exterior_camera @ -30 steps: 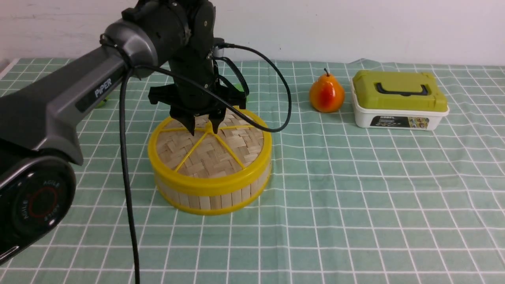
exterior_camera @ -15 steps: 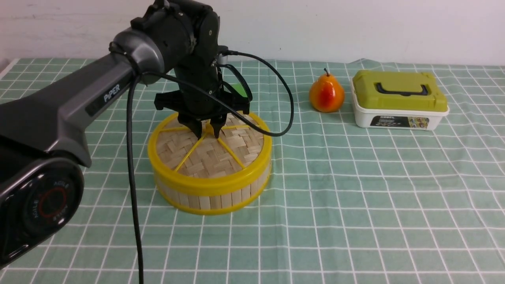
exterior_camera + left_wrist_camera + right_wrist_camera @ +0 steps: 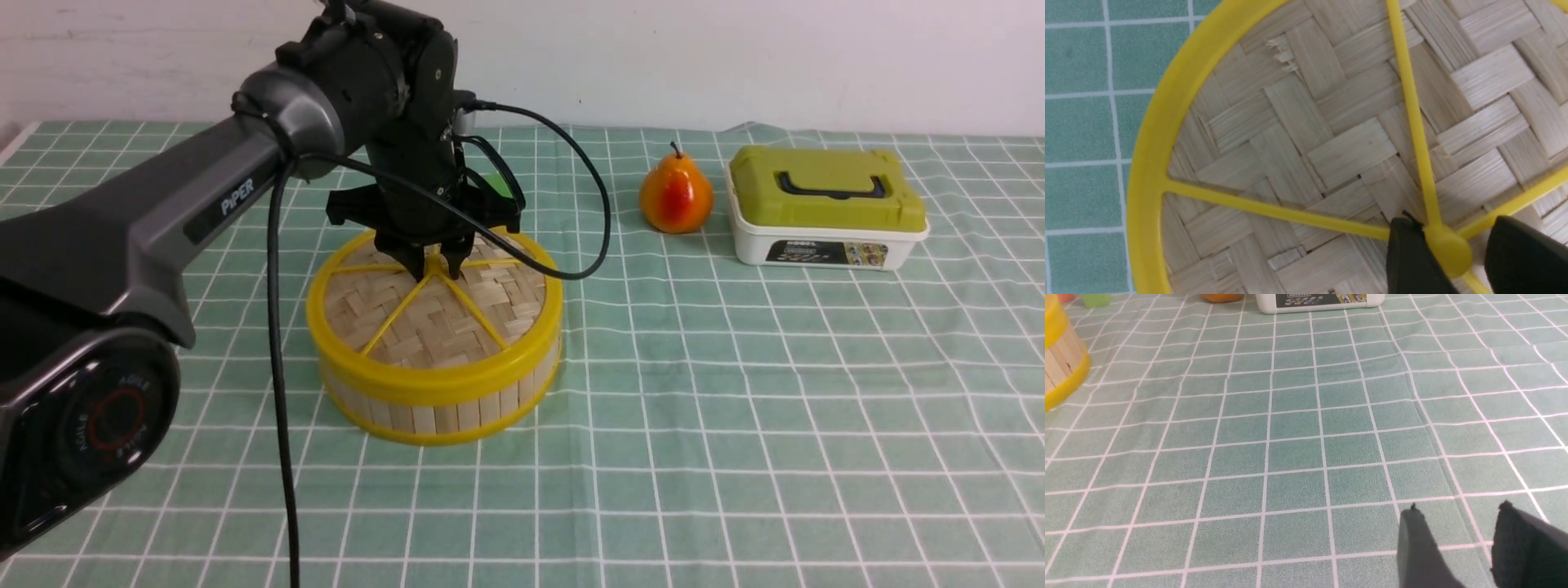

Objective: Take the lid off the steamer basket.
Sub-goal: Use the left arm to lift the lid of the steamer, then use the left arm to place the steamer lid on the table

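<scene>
Task item, lid (image 3: 433, 314): seated flat on steamer basket (image 3: 441, 404), yellow rims flush all round, directly beneath left gripper (image 3: 434, 265).

Centre knob (image 3: 1447, 249): between the two black fingertips (image 3: 1408, 257) of that gripper. Jaws parted and astride the knob, not clamped. One fingertip touching its side, the other just beside it with a sliver of woven bamboo showing in the gap (wrist view; front view too crowded by cable to confirm). Tips down at spoke level, on or just above the weave; cannot tell which.

Frayed strip (image 3: 1280, 51) noted in weave, away from the fingertips toward the rim.

Basket upright on green checked tablecloth (image 3: 735, 408).

Pear (image 3: 676, 196): well off to the right of left gripper and somewhat further out. White box with green lid (image 3: 824, 208): just beside pear, on the side away from the gripper.

Also logged, right gripper (image 3: 1457, 547): seen only in its own wrist view. Fingers apart, cloth visible between them, low over tablecloth, well apart from basket.
</scene>
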